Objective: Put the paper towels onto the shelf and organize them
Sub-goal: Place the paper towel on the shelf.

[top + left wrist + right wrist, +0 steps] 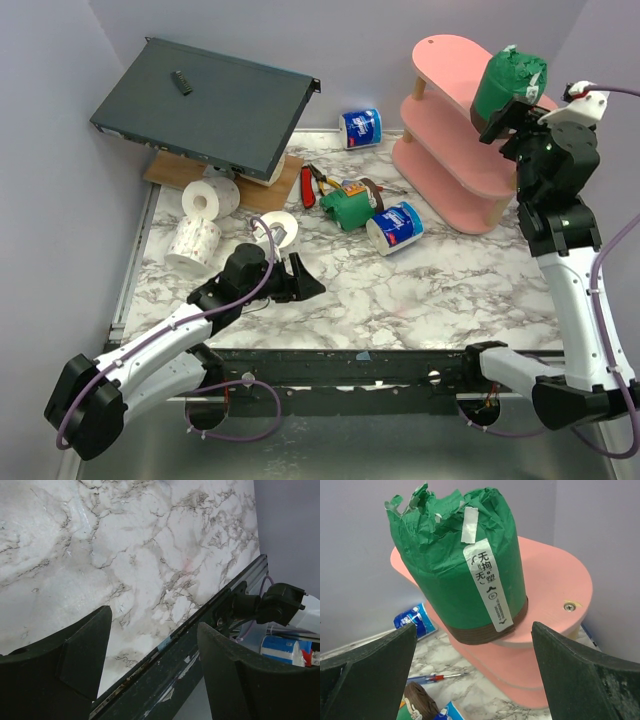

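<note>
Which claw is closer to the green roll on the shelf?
Right. The right claw is open beside the green roll; the left claw is far off over the table.

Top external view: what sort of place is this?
Likely a robot test cell: marble-patterned table boxed by plain lilac walls, two arms bolted at its edge, shelf and paper towels as props.

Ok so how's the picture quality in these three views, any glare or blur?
Top external: even, soft light, only faint shadows on the marble table. Left wrist: pale glare on the marble at upper left; the left gripper is dark, with little detail. Right wrist: the green-wrapped roll is sharp, its label print legible; the right gripper is dark and soft-edged.
</note>
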Robot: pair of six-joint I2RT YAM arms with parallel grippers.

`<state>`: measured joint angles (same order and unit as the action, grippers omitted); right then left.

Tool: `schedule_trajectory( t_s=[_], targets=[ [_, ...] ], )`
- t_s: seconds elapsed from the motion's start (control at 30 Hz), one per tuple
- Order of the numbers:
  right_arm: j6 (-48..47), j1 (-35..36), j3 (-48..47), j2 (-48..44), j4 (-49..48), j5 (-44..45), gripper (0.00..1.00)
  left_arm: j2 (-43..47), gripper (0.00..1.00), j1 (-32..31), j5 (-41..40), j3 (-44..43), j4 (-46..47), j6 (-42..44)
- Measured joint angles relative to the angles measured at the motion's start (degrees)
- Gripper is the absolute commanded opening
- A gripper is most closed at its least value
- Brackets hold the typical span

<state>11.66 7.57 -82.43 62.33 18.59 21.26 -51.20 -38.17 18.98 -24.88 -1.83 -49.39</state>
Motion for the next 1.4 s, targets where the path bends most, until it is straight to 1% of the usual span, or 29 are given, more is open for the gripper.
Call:
schedule_trajectory(
  t_s=[0.43,0.6,0.97,1.23,1.4],
  targets=[
    [-1.7,0.0,-0.2,9.7,-4.6,1.7,0.98,-1.4,0.71,-0.1,0.1,-4.1,-1.2,1.9],
    [-2.3,0.0,-0.2,11.7,-8.1,2.9,0.97,-2.6,0.71,-0.1,0.2,-4.1,-1.2,1.9],
    [-3.7,0.0,-0.3,16.7,-15.6,3.5,0.97,-2.7,0.71,-0.1,0.2,-4.4,-3.0,2.6],
    [-4.2,0.0,-3.4,22.1,-17.9,3.4,0.96,-3.8,0.71,-0.1,0.2,-4.4,-3.7,2.7],
    [-4.3,0.0,-4.5,23.8,-19.0,3.3,0.96,-4.0,0.71,-0.1,0.2,-4.4,-3.6,2.7]
  ],
)
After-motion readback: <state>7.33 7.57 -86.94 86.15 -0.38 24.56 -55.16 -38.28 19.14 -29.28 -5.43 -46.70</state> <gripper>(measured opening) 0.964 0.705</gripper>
